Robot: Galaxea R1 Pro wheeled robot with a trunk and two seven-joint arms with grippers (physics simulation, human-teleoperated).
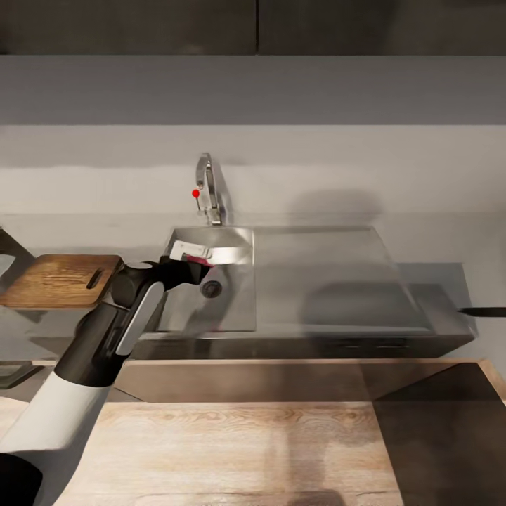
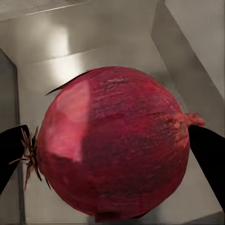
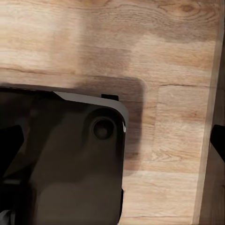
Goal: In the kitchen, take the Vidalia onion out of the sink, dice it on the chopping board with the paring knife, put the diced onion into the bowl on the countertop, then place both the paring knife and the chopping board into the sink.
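Note:
The Vidalia onion (image 2: 115, 145) is a dark pinkish-red bulb with a dry root tuft. It is held above the grey steel sink (image 1: 232, 309), well clear of the basin floor. My left gripper (image 1: 199, 258) is raised above the basin and is shut on the onion, with a black finger (image 2: 206, 154) pressed against each side. Only a sliver of the onion (image 1: 202, 261) shows in the head view. The brown chopping board (image 1: 60, 280) lies on the countertop (image 1: 429, 239) left of the sink. My right gripper (image 3: 112, 140) hangs open over the wood floor. I cannot make out the bowl.
The chrome tap (image 1: 207, 186) with its red knob rises behind the basin. A flat drainboard (image 1: 330, 274) stretches right of it. A slim dark shape (image 1: 485, 311) pokes in at the countertop's right edge. Light wood floor (image 1: 239, 450) lies below the counter front.

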